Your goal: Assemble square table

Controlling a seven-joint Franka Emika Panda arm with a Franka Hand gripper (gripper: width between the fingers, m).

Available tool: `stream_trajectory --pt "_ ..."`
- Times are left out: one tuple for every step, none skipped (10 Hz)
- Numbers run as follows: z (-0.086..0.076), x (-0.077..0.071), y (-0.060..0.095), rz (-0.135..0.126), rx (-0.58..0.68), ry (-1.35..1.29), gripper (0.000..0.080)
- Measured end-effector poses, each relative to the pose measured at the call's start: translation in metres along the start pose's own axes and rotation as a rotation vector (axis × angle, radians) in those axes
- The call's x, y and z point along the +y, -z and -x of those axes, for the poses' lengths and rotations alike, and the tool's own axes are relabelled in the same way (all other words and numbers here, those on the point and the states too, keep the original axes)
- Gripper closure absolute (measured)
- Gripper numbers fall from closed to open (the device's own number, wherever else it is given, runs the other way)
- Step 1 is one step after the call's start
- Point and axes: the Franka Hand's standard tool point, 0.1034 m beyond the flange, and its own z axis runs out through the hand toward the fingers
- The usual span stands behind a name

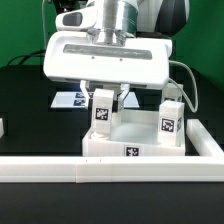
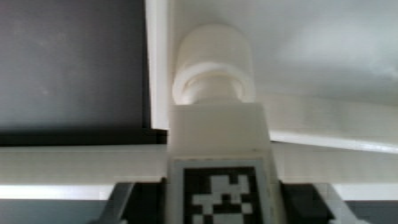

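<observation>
— Where does the leg stand from your gripper?

— My gripper (image 1: 106,93) is clenched on a table leg (image 1: 103,111), which hangs straight below my fingers with its long axis upright, tag facing the exterior camera.

— And the square tabletop?

— The tabletop (image 1: 130,148) lies directly under the leg, against the border rail (image 1: 110,170). In the wrist view the leg (image 2: 217,120) stands over the slab's corner (image 2: 320,60); whether it has seated I cannot tell.

— Any other leg?

— A second leg (image 1: 170,122) stands upright at the far corner, off to the exterior view's right of me. My next move, I judge, is to open my fingers and let go of this leg.
</observation>
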Motion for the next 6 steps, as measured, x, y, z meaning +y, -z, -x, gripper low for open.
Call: stream_trajectory --pt "0.0018 -0.0007 -0.0020 0.002 0.005 0.003 0.0511" --pt "0.0015 -0.0014 -0.0023 0.002 0.007 0.004 0.0511" --pt "0.0011 -0.0019 -0.0026 0.002 0.008 0.004 0.0511" --pt "0.0009 -0.0028 -0.0026 0.000 0.006 0.005 0.0511" --pt "0.0022 -0.0026 -0.0035 -0.001 -0.005 0.004 0.0511" --pt "0.0036 -0.0028 -0.0041 -0.002 -0.012 0.004 0.0404"
